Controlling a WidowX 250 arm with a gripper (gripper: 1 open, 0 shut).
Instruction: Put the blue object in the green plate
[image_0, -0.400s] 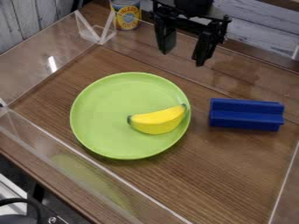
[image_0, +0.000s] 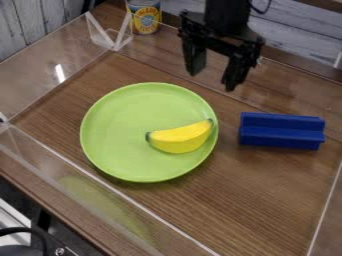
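Observation:
The blue object (image_0: 282, 131) is a deep-blue rectangular block with a groove along its top, lying on the wooden table at the right. The green plate (image_0: 114, 130) is a large round lime-green plate at the centre left, with a yellow banana (image_0: 182, 137) lying on its right side. My gripper (image_0: 215, 68) is black, hangs above the table behind the plate and up-left of the block, with its two fingers apart and nothing between them.
Clear acrylic walls (image_0: 80, 45) enclose the table on the left, front and right. A yellow-labelled can (image_0: 144, 17) stands at the back left, next to a clear triangular stand (image_0: 112, 33).
My gripper has moved down and slightly toward the front, closer to the table. The block, plate and banana have not moved.

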